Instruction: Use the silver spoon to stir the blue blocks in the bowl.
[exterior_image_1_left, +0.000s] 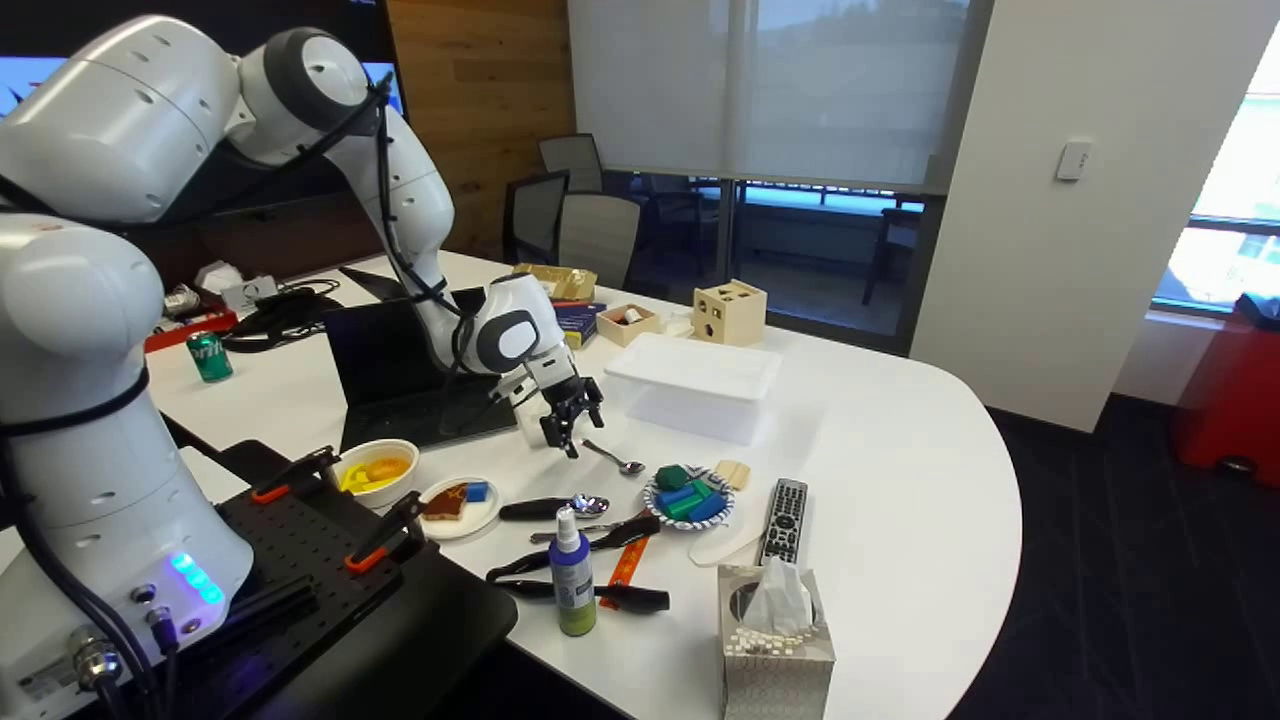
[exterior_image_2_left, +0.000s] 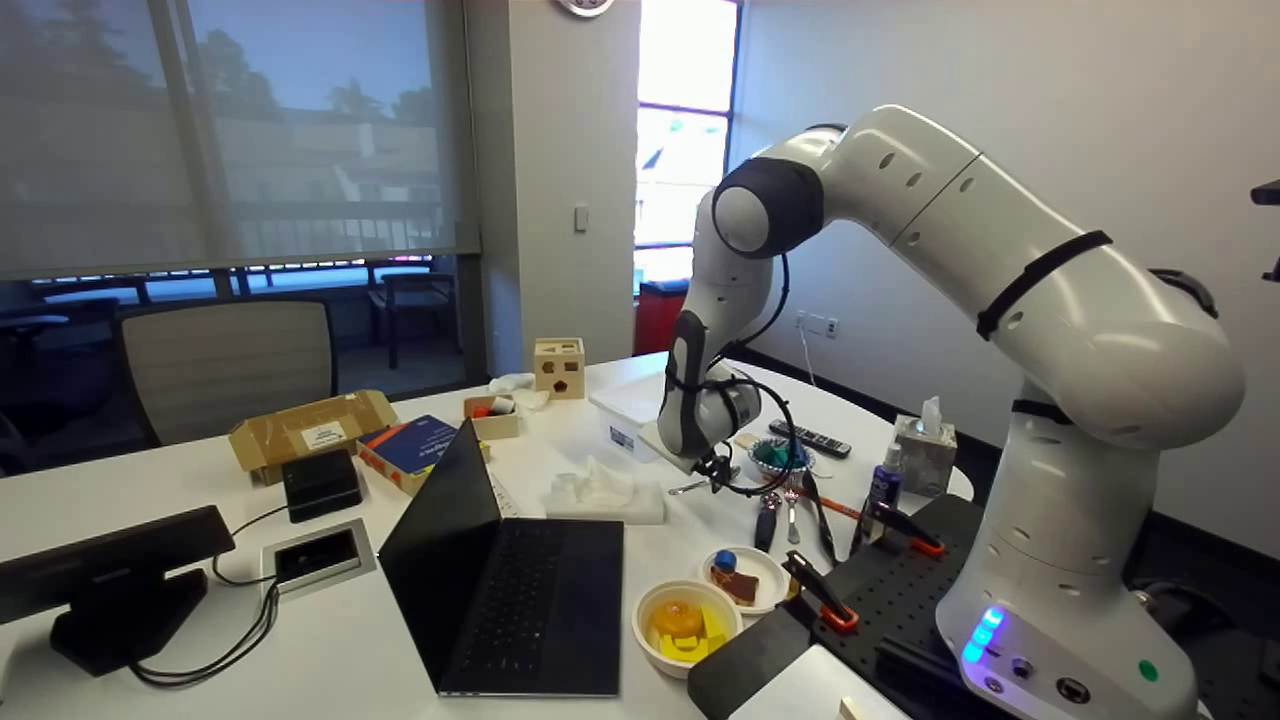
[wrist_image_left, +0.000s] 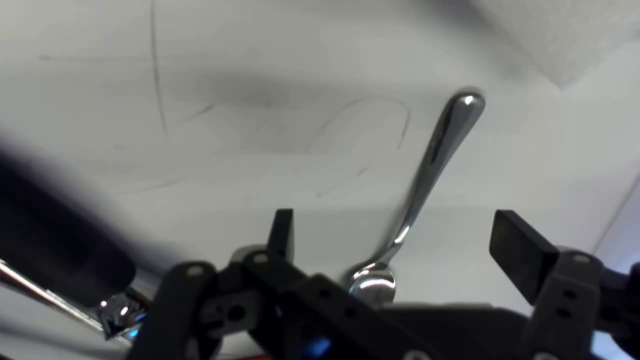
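1. Two black fingers (wrist_image_left: 282, 232) stand wide apart, so the Robotiq gripper (wrist_image_left: 394, 232) isn't pinching anything; the wrist view has the silver spoon (wrist_image_left: 427, 172) crossing that gap. Can't tell how far the tips are off the white tabletop (exterior_image_1_left: 900, 470).
2. Makes sense imo: the spoon's lying flat with a skinny handle, and room on both sides means a squeeze should meet it near the neck.
3. Spoon's head points at the patterned-rim bowl (exterior_image_1_left: 688, 525) in an exterior view, near but apart from it. Handy, since a grab and a short carry should put the business end first.
4. Blue blocks (exterior_image_1_left: 709, 508) sit inside that bowl with some green blocks (exterior_image_1_left: 672, 477), so the low wall probably keeps them from scattering if the stir is gentle.
5. Only worry: gripping that close to the neck leaves little spoon to dip. Also, a black-handled scoop (exterior_image_1_left: 553, 509) lies near, so I'd lift straight up first.
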